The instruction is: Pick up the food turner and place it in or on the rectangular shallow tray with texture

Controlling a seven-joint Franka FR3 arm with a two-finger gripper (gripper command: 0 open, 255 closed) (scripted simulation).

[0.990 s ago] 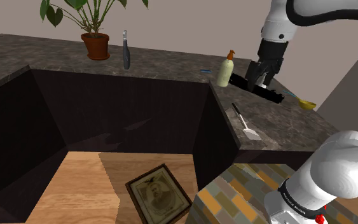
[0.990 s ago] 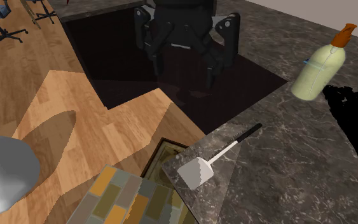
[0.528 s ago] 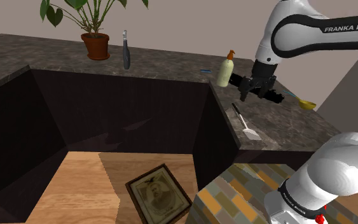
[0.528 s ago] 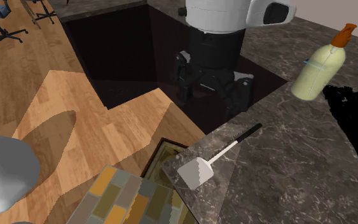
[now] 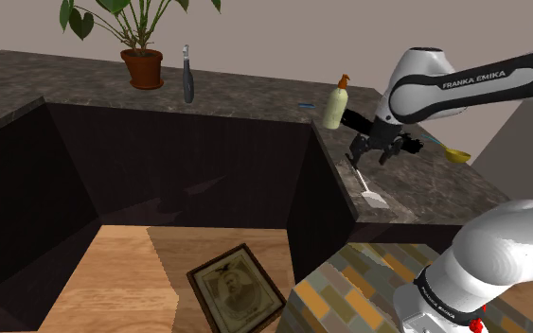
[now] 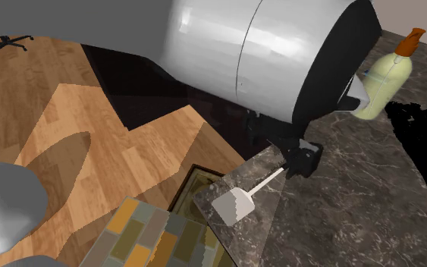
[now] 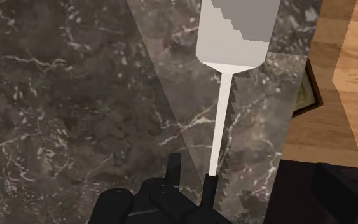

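The food turner (image 5: 367, 185) lies flat on the dark marble counter (image 5: 416, 184) near its corner. Its pale blade (image 6: 234, 205) points toward the edge and its black handle points toward the gripper. The wrist view has the blade and thin shaft (image 7: 220, 121) running straight away from the hand. My gripper (image 5: 371, 157) is low over the handle end (image 6: 299, 159), fingers apart on either side of it, not clasping it. The tray (image 6: 420, 144) is drawn as a flat black shape on the counter behind the gripper, beside the bottle.
A cream soap bottle (image 5: 335, 104) with an orange cap stands by the tray. A yellow bowl (image 5: 457, 153) sits further along the counter. A potted plant (image 5: 141, 57) and a dark utensil (image 5: 187, 80) stand on the far counter. Left of the turner the counter drops to a wooden floor with a picture frame (image 5: 236, 289).
The arm has swung down and forward from above the tray, lowering the gripper to the turner's handle. The turner has not moved.
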